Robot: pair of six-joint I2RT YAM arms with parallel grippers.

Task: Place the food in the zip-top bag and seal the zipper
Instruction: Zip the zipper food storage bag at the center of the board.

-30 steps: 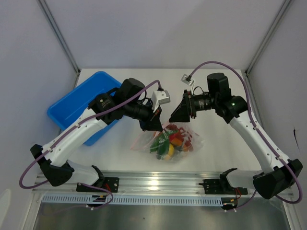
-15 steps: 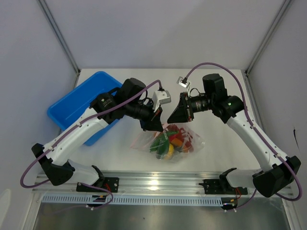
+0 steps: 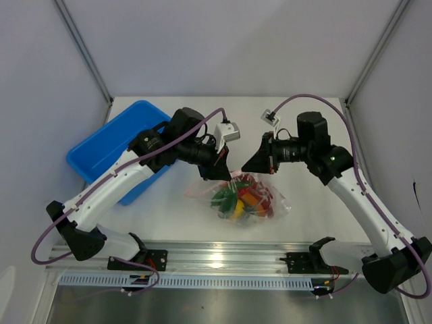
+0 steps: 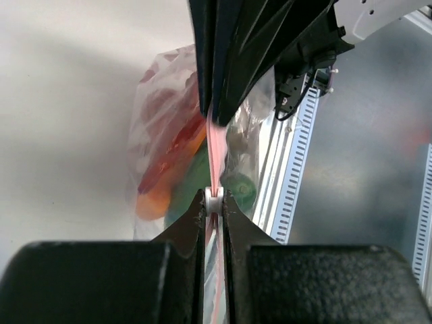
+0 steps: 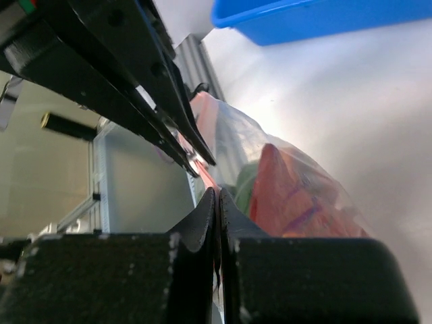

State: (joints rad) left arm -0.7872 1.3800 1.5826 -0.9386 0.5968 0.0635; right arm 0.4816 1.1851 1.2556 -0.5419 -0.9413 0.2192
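The zip-top bag (image 3: 260, 202) hangs between both grippers at mid-table, with the food (image 3: 237, 197) inside it, red, green, orange and yellow pieces. My left gripper (image 3: 221, 173) is shut on the pink zipper (image 4: 216, 152), with a small white piece pinched between its fingertips (image 4: 213, 199). My right gripper (image 3: 244, 167) faces it a short way along the same edge. In the right wrist view the right gripper (image 5: 217, 196) is shut on the zipper (image 5: 201, 170), with the food (image 5: 290, 196) just beyond. The bag's mouth edge is stretched straight between the two grips.
A blue plastic bin (image 3: 101, 152) stands at the back left, partly under the left arm, and its rim (image 5: 317, 17) shows in the right wrist view. The metal rail (image 3: 223, 256) runs along the near table edge. White walls close in the back and sides.
My right gripper has shut on the zipper strip and its arm has shifted right. The bag has moved slightly right and hangs tauter. The left grip is unchanged.
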